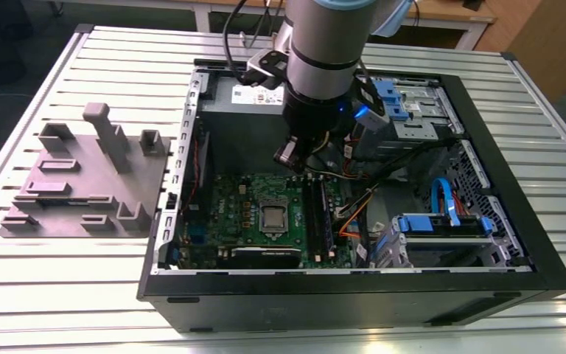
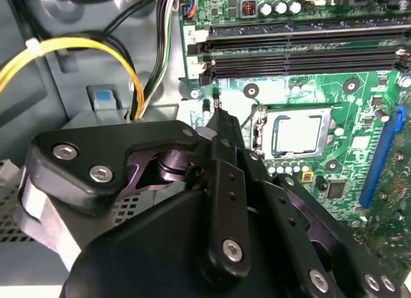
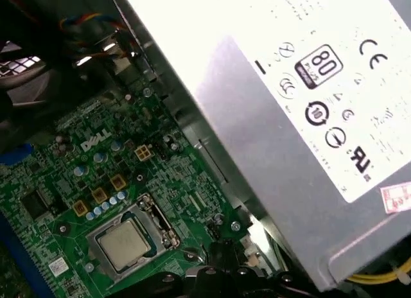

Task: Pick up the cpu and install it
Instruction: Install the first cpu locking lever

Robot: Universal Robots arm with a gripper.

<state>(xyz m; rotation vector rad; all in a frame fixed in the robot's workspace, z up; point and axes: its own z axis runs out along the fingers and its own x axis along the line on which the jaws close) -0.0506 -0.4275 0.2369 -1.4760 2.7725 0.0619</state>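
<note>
Risk: the cpu point(image 1: 274, 217) is seen lying in the socket frame point(image 2: 264, 126) on the motherboard point(image 1: 239, 203), so a crooked seating is judged possible; bent contacts could be caused if it were pressed while misaligned.
Risk, cables: the yellow cables point(image 2: 77, 51) beside the arm could be snagged.
Pincer: the pincer point(image 2: 217, 105) is seen with its fingertips drawn together; nothing is held between them.
Pincer position: it is held above the board, near the socket, apart from the cpu.
Surroundings: the computer case point(image 1: 362, 295) is rested on the bench point(image 1: 67, 295).
</note>
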